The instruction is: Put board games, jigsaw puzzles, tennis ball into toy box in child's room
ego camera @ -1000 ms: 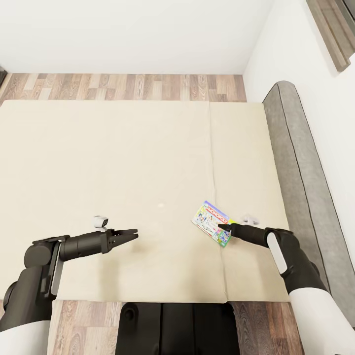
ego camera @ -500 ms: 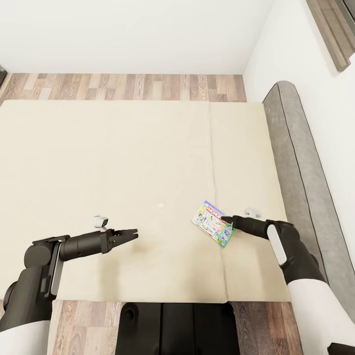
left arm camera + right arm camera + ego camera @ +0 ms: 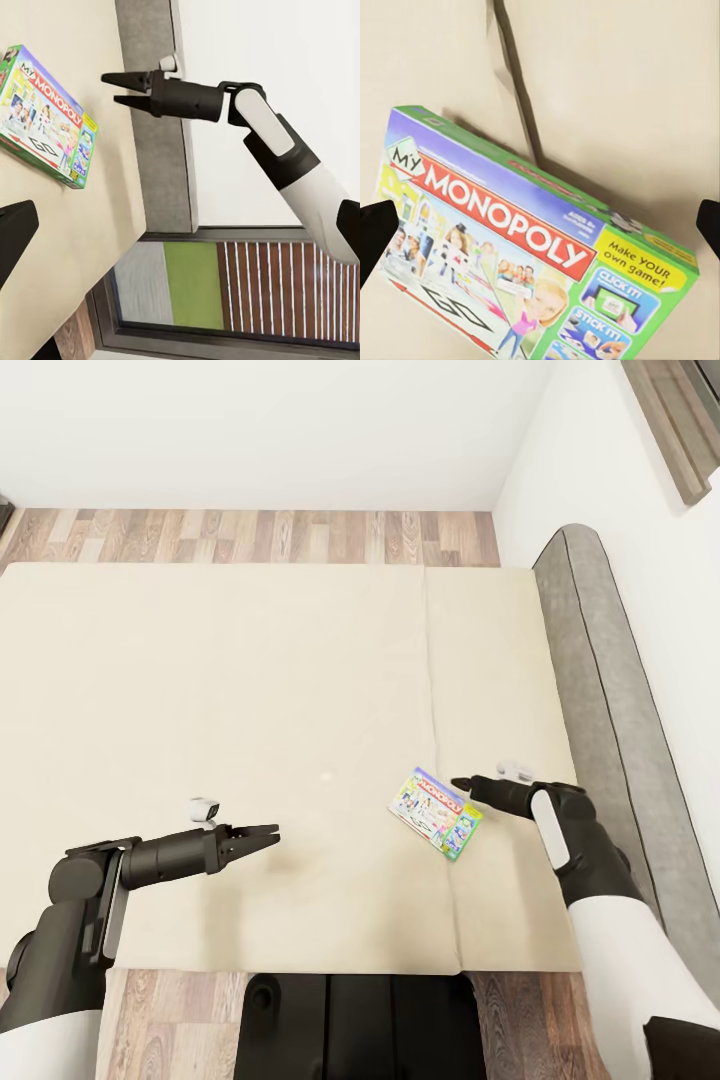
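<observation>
Head view first: bed (image 3: 250, 690) takes up most of the frame, and one board game (image 3: 434, 812), a white-and-green Monopoly box, lies flat on it at lower right, across the seam between the two mattress pads. The right gripper (image 3: 462, 785) hovers just beside the box's upper right corner, jaws wide open and holding nothing. The left gripper (image 3: 268, 837) hangs at lower left, well apart from the box, fingers spread wide and empty.

Left wrist view: the box (image 3: 46, 116) sits at upper left, with the right gripper (image 3: 112, 88) at top centre, its two fingers apart and clear of the box.

Right wrist view: the box (image 3: 532, 259) covers the lower half, with dark fingertips (image 3: 376, 232) at both side edges, spread wide around it.

Judging by this, the game is not yet grasped; lifting it and carrying it to the toy box remain.
</observation>
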